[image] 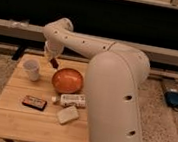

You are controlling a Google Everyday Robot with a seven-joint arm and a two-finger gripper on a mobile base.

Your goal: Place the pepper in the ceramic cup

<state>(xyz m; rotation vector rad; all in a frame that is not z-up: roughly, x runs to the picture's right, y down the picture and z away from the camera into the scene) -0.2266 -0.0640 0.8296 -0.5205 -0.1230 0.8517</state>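
Note:
The whitish ceramic cup (pixel 31 69) stands upright at the left of the wooden table (pixel 9 116). My gripper (pixel 52 58) hangs over the table's back edge, between the cup and the orange bowl (pixel 68 81), above and to the right of the cup. It is shut on the small dark red pepper (pixel 55 63), which sticks out below it, clear of the table. The arm reaches in from the right, and its large white body covers the table's right part.
A dark rectangular box with red marks (pixel 34 102) lies at the front left. A white bottle (pixel 72 100) and a pale flat item (pixel 68 115) lie in front of the bowl. Dark benches run behind the table.

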